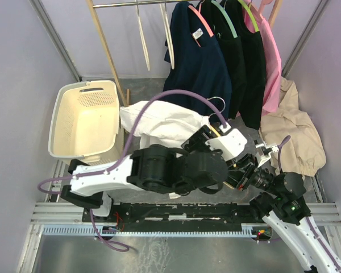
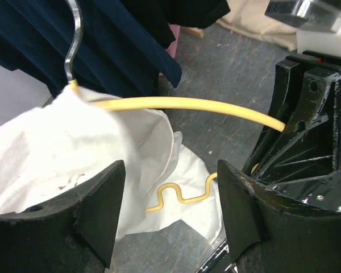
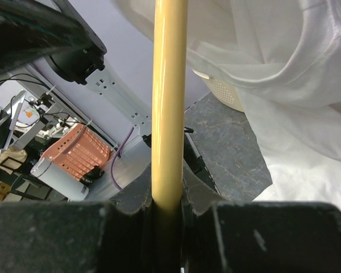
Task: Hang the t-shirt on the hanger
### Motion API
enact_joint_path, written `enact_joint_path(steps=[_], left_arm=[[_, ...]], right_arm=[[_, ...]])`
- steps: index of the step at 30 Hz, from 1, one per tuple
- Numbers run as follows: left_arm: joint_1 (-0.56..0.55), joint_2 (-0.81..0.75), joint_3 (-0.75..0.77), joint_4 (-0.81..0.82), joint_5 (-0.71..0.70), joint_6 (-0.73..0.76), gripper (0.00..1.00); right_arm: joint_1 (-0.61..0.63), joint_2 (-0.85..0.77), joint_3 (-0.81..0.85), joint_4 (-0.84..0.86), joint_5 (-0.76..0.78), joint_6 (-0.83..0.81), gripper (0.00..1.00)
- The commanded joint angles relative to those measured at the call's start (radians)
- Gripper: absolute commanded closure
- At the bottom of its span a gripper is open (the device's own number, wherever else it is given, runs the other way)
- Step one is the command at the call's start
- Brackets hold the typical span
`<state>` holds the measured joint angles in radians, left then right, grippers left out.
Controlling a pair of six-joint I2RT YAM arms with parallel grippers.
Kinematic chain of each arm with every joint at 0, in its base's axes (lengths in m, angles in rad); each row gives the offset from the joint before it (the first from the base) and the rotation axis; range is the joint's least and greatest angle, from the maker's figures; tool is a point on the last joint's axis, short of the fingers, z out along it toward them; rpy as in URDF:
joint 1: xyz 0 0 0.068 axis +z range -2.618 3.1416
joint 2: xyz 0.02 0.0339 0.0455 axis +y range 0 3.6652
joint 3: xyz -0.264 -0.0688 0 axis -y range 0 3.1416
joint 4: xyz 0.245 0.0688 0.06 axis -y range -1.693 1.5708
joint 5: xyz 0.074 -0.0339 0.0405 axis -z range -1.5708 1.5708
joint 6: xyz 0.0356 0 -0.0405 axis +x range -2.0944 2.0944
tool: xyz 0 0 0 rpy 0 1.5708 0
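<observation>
A cream perforated plastic laundry basket (image 1: 82, 122) fills the left of the top view, and a navy blue shirt (image 1: 199, 62) hangs at upper centre. The white, plain cotton t-shirt (image 1: 165, 122) sits bunched at centre, just right of the basket. It is draped over one side of the slim yellow hanger (image 2: 187, 103) with a silver metal hook; the other arm is bare. The right gripper (image 3: 169, 213) is clamped narrowly on that bare yellow bar. The left gripper (image 2: 170, 193) is spread wide, holding nothing, with the t-shirt beyond its fingers (image 2: 99, 210).
</observation>
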<state>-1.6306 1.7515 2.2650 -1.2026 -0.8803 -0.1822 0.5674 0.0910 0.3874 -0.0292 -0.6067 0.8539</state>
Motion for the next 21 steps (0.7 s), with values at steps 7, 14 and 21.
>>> enact_joint_path(steps=[7, 14, 21], left_arm=[[-0.015, -0.27, -0.125, 0.195, 0.049, -0.067, 0.22], [-0.01, -0.345, -0.186, 0.18, -0.112, -0.094, 0.2], [0.031, -0.311, -0.148, 0.216, -0.126, -0.004, 0.16]], right_arm=[[-0.001, -0.014, -0.005, 0.177, -0.028, 0.038, 0.99], [-0.001, 0.038, -0.008, 0.248, -0.081, 0.068, 0.99], [0.0, 0.134, 0.01, 0.323, -0.138, 0.084, 0.99]])
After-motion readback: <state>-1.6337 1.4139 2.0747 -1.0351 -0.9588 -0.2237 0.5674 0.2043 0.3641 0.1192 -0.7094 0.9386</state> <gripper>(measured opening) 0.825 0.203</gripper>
